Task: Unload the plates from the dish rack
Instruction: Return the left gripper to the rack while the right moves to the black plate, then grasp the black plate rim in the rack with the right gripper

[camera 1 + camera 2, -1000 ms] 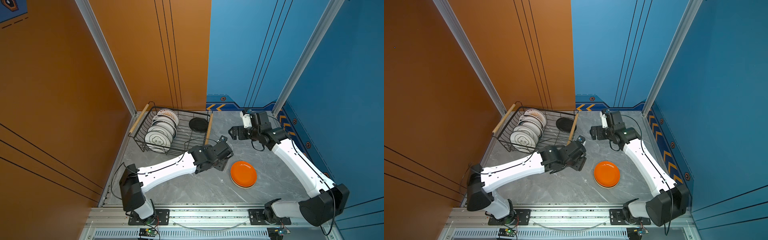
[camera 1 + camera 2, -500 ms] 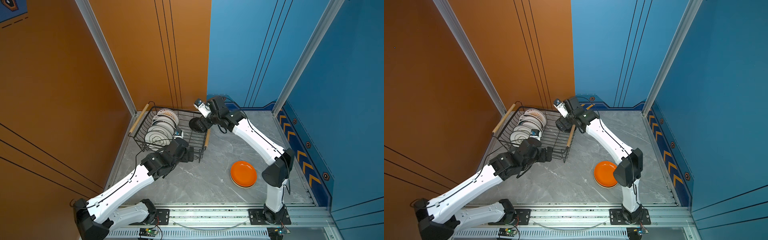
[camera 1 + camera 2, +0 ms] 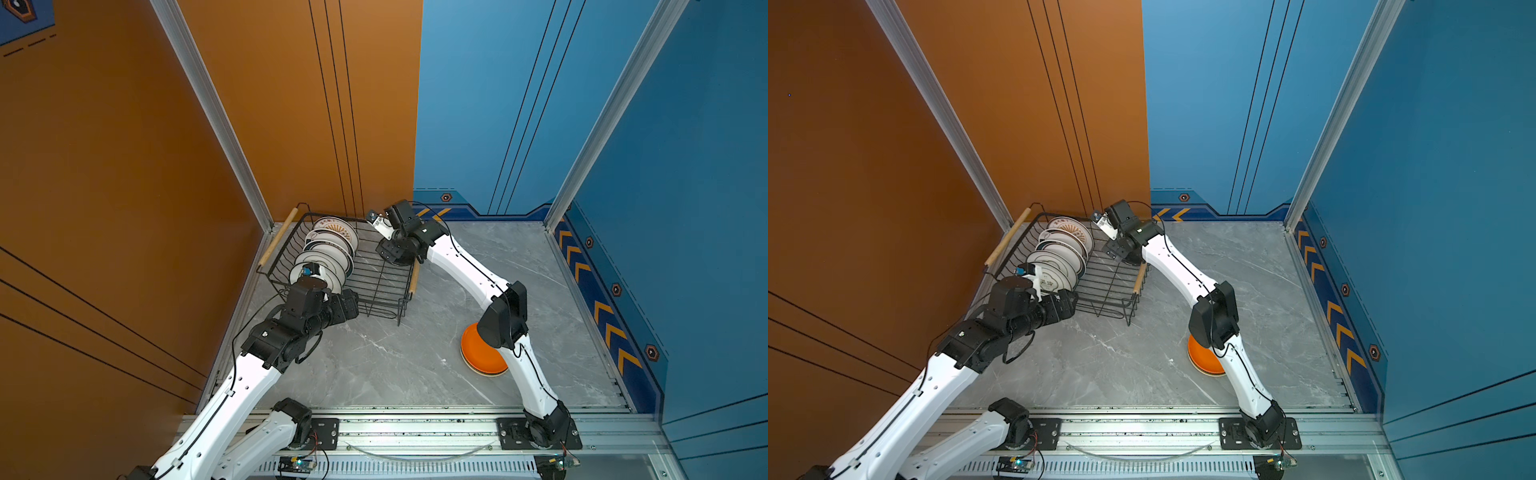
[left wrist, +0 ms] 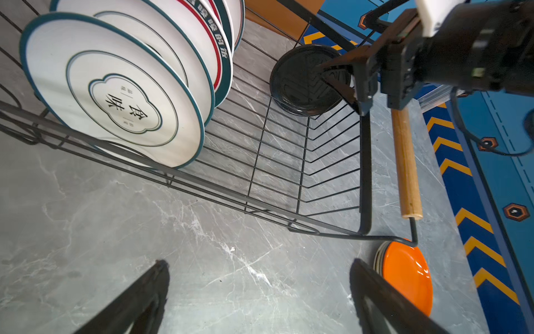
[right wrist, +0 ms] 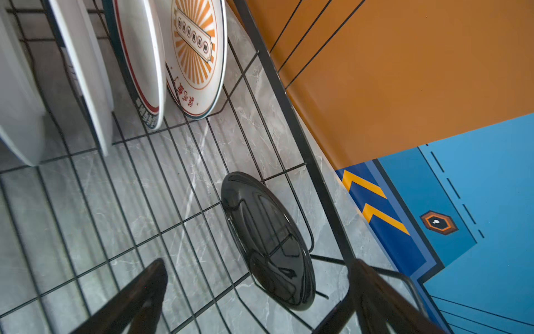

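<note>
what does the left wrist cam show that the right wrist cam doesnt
Only the left wrist view: the orange plate on the table, a wooden handle of the dish rack, and the right gripper seen from outside, open at the black plate. Only the right wrist view: the face of the sunburst plate. Both: the black plate in the rack, upright white plates, the wire floor and grey table.

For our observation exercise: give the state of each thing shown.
Black wire dish rack: partly loaded.
White round patterned plates: upright in rack.
Glossy black round plate: tilted in rack corner.
Orange round plates: stacked on table.
Left hand: open, empty.
Right hand: open, at black plate.
</note>
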Controlling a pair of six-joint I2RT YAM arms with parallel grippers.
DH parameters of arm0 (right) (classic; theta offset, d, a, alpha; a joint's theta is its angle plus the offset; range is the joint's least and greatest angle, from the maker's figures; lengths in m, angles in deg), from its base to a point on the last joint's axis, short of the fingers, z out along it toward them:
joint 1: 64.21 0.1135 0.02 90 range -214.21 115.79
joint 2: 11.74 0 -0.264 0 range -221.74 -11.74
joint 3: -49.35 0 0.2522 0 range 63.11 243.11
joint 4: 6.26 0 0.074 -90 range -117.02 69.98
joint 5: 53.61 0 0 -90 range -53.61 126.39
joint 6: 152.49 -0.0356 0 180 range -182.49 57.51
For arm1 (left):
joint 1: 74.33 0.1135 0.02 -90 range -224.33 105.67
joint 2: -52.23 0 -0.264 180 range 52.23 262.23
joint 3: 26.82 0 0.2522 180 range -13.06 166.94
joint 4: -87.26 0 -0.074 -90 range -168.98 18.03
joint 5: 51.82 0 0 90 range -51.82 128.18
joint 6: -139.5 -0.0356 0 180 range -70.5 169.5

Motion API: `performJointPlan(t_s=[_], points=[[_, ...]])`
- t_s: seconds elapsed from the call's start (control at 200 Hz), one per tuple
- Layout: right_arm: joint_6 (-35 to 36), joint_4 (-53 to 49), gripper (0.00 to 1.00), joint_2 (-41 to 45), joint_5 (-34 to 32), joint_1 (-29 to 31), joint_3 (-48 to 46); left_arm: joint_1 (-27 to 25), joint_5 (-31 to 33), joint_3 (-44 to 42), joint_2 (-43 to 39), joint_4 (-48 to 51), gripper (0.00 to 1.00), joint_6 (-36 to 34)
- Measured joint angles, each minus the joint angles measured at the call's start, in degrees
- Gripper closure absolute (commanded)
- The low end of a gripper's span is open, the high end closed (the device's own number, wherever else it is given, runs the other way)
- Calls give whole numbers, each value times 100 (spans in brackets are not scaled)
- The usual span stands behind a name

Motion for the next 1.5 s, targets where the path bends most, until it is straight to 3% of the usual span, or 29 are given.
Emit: performJointPlan(t_s=[0.23,0.726,1.217,1.497], points=[[70,15,13,-275,-9,-188,7,9,-118,0,-7,0,2,118],[68,492,18,-632,-142,-308,98,199,249,0,-107,107,2,262],[48,664,31,-885,-90,-365,181,295,-166,4,122,50,2,-470],[63,643,46,-1045,-87,-411,181,299,-72,4,-127,37,2,-651]])
